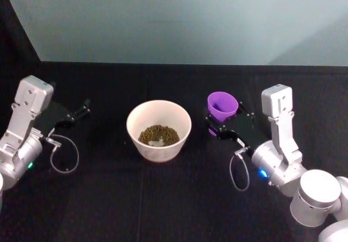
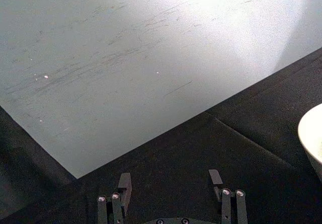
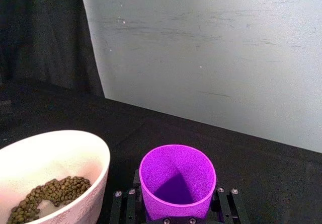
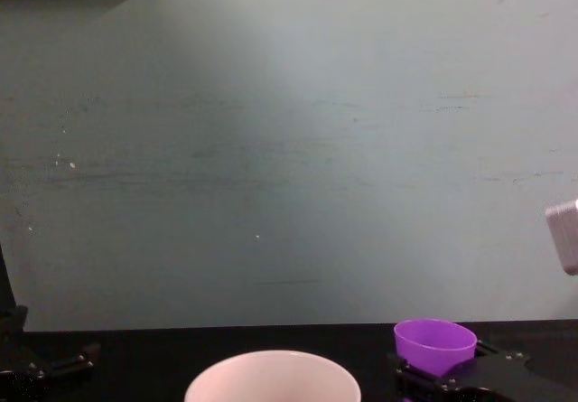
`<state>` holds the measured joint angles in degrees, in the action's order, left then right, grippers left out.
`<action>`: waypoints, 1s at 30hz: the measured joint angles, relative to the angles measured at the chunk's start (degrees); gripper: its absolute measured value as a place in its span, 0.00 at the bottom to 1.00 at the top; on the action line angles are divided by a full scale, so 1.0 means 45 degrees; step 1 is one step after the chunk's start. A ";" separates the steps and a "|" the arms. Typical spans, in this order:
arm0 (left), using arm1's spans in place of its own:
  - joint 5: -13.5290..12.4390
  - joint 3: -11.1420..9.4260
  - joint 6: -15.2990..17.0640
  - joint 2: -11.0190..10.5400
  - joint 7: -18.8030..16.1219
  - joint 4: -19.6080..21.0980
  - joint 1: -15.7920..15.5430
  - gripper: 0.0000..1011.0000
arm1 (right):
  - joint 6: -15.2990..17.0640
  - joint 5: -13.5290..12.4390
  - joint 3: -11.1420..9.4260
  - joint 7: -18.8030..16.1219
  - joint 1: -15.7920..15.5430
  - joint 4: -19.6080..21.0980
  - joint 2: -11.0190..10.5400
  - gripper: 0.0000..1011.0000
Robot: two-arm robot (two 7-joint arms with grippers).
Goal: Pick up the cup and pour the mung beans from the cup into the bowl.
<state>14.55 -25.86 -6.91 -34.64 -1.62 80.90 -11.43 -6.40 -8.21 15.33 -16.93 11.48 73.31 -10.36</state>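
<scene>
Cup (image 1: 222, 105) first: the purple cup sits upright in the right end effector (image 1: 224, 123), whose fingers hug it from both sides. It is just to the right of the bowl (image 1: 159, 130), near it but not touching. Its long way runs up and down, with the open mouth on top. It looks empty inside.

Mung beans (image 1: 158, 135) lie in a small heap at the bottom of the bowl, so I think the pouring is already done. What is left is to set the cup back down on the black desk (image 1: 179, 198), to the right of the bowl.

The left end effector (image 1: 81, 109) waits far off on the other side of the bowl, with its fingers spread wide and holding nothing. The right arm is much nearer the cup.

The right wrist view looks at a slant into the cup (image 3: 177, 181) and shows its inner wall. The chest view sees the cup (image 4: 434, 345) from the side and the bowl's rim (image 4: 273, 377), but not the beans.
</scene>
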 joint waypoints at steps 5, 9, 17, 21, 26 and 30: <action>0.0000 0.0000 0.0000 0.0000 0.0000 -0.0001 0.0000 0.99 | -0.0041 0.0015 0.0069 0.0013 0.0047 -0.0118 0.0000 0.72; 0.0000 0.0000 0.0000 0.0000 0.0000 -0.0001 0.0000 0.99 | -0.0054 0.0034 0.0108 0.0046 0.0074 -0.0196 0.0008 0.72; 0.0000 0.0001 0.0000 0.0000 0.0000 -0.0001 0.0000 0.99 | -0.0096 0.0041 0.0110 0.0102 0.0049 -0.0258 0.0001 0.75; 0.0000 0.0000 0.0000 0.0000 0.0000 -0.0001 0.0000 0.99 | -0.0127 0.0021 0.0114 0.0094 0.0010 -0.0284 0.0003 0.87; 0.0000 0.0001 0.0000 0.0000 -0.0001 -0.0001 0.0001 0.99 | -0.0158 -0.0026 0.0087 0.0093 -0.0022 -0.0285 0.0012 0.99; 0.0000 0.0000 0.0000 -0.0001 0.0000 -0.0001 0.0000 0.99 | -0.0171 -0.0071 0.0070 0.0094 -0.0020 -0.0280 0.0024 0.99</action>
<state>14.55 -25.86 -6.91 -34.65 -1.62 80.90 -11.43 -7.17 -8.53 15.64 -16.51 11.39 72.05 -10.25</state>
